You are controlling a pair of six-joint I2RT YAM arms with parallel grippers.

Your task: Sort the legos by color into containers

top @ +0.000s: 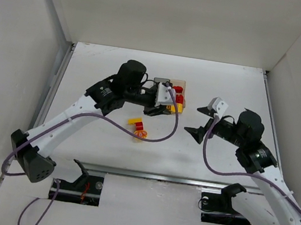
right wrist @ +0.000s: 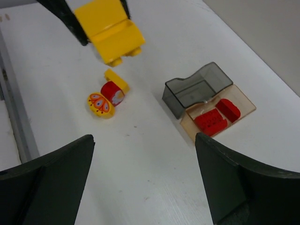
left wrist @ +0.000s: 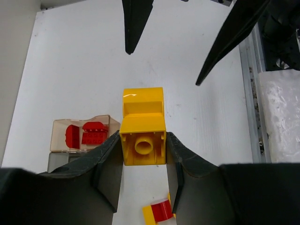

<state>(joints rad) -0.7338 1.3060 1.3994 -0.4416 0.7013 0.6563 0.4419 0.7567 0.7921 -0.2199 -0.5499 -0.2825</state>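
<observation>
My left gripper [top: 168, 107] [left wrist: 143, 135] is shut on a yellow lego brick [top: 175, 108] [left wrist: 143, 115] and holds it above the table, next to the joined bins [top: 179, 86]. In the right wrist view the brick [right wrist: 110, 30] hangs left of the smoky grey bin [right wrist: 197, 89] and the tan bin [right wrist: 243, 105], which holds red legos [right wrist: 211, 122]. The grey bin looks empty. A yellow piece [right wrist: 117, 77], a red cylinder [right wrist: 111, 91] and a yellow patterned disc [right wrist: 99, 104] lie loose on the table. My right gripper [top: 200, 123] [right wrist: 144, 138] is open and empty, right of the bins.
The loose pieces also show in the top view [top: 138, 127], near of the left gripper. A metal rail [top: 174, 179] runs along the table's near edge. White walls enclose the table at the left, back and right.
</observation>
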